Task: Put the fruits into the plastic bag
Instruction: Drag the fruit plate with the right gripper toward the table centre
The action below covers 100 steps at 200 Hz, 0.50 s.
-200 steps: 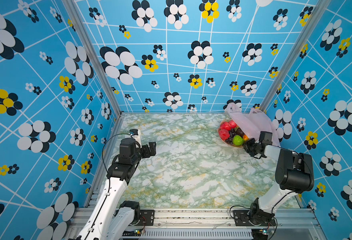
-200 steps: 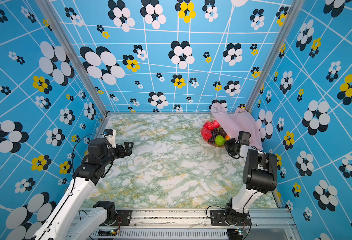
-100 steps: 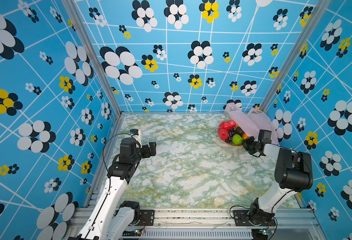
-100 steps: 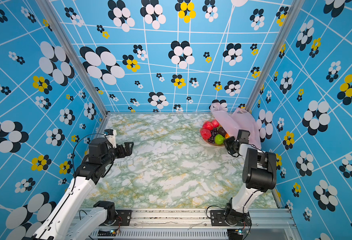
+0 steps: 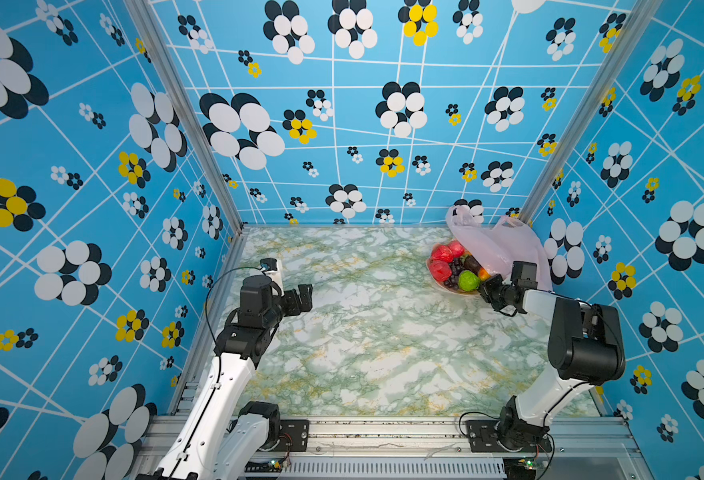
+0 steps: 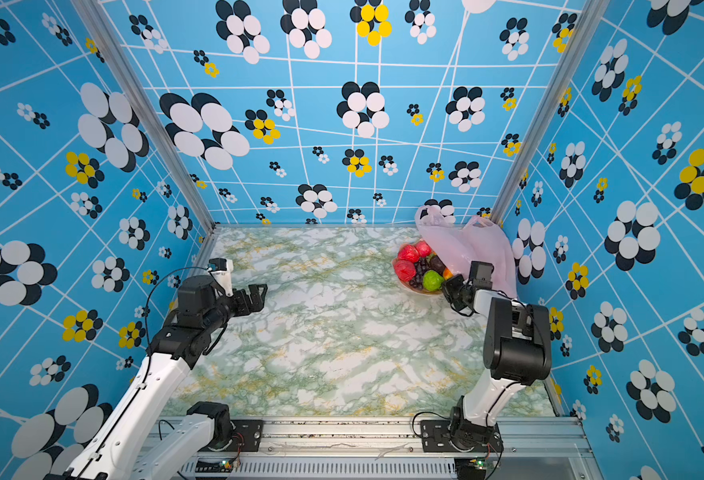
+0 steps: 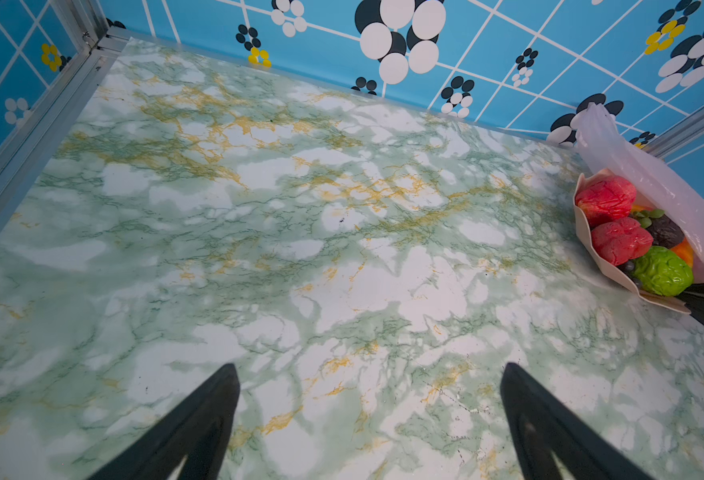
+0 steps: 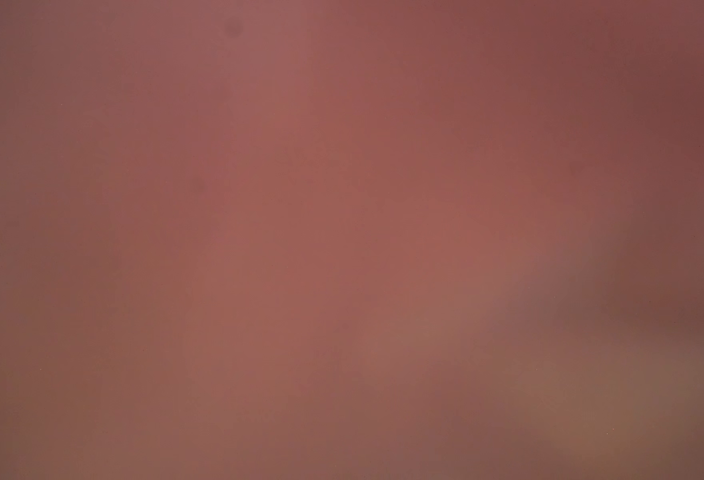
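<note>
The fruits lie heaped in a peach bowl (image 5: 462,292) at the back right: bumpy red ones (image 5: 440,269), a green one (image 5: 468,281), dark grapes (image 5: 455,266), a maroon one (image 5: 472,262) and an orange-red mango (image 5: 483,273). The pale-pink plastic bag (image 5: 495,245) slumps against the corner, draped over the bowl's far side. My right gripper (image 5: 487,286) sits shut at the bag's near edge beside the bowl, and blurred pink film (image 8: 342,208) fills the right wrist view. My left gripper (image 5: 304,296) hovers open and empty over the left of the table, its fingers (image 7: 217,395) wide apart.
Blue flowered walls close in the marble table (image 5: 362,332) on three sides; bowl and bag sit tight in the back right corner (image 6: 495,224). In the left wrist view the bowl (image 7: 580,232) and bag (image 7: 649,174) show far off.
The right gripper has closed at the bag's edge by the bowl and moved slightly left, dragging the bowl and bag along. The left arm has not moved.
</note>
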Tool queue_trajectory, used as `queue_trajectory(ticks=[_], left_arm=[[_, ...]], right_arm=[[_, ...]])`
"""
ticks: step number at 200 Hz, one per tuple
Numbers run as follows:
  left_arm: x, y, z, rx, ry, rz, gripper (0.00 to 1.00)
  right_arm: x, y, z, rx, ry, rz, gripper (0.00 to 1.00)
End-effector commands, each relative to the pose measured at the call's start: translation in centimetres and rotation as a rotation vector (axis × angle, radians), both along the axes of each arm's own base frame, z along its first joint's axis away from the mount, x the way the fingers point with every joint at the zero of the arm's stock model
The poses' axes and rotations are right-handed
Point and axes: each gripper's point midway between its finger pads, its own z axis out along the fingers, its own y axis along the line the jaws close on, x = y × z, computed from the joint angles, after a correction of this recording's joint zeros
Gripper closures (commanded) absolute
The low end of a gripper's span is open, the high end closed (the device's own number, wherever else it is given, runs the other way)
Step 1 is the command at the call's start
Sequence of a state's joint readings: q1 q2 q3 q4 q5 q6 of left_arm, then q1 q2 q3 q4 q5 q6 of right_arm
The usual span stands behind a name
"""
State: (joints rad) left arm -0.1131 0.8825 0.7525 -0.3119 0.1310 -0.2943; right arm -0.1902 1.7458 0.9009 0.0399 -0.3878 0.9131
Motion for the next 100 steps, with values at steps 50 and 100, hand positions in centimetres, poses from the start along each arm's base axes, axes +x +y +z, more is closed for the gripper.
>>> queue_trajectory(ticks=[50,100], left_arm=[[-0.2,-0.4,-0.5,0.005,0.009,-0.021,0.01],[-0.4,-0.2,-0.7,0.015,0.014,-0.016,0.01]], right_arm=[[-2.1,7.0,1.5,0.042,-0.017,0.187,1.0],[-4.2,13.2,1.8,0.048,-0.033,0.344,1.0]])
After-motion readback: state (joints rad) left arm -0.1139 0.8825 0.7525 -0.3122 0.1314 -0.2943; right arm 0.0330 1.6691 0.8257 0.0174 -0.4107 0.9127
